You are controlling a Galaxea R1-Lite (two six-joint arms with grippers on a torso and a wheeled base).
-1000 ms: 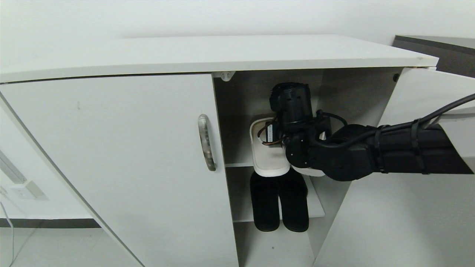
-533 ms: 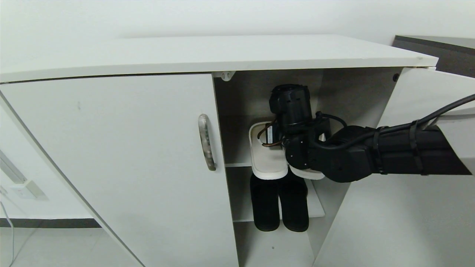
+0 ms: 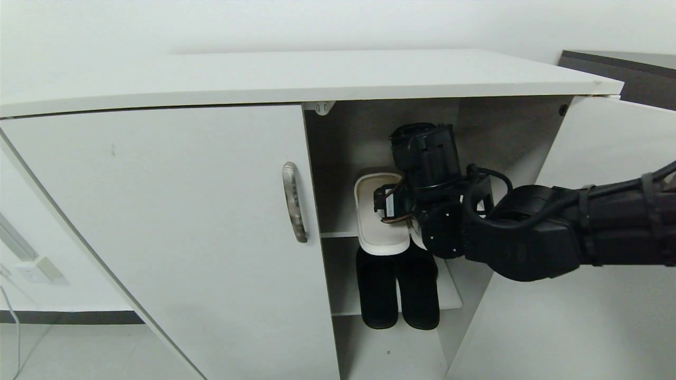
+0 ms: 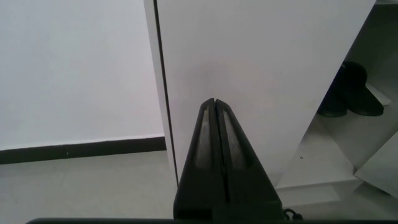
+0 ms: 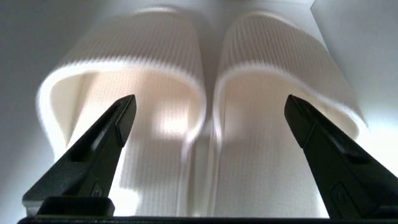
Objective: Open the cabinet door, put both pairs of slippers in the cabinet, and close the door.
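Bare room
We see a plain white wall (image 3: 317,21), black skirting strip (image 3: 68,317), pale grey floor (image 3: 79,353), perhaps a dark desktop (image 3: 623,74) far right.

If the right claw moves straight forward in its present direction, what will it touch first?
Most likely the pair of white ribbed slippers on the upper shelf of the white cabinet: they lie directly ahead of the open right claw. The gap is hard to judge.
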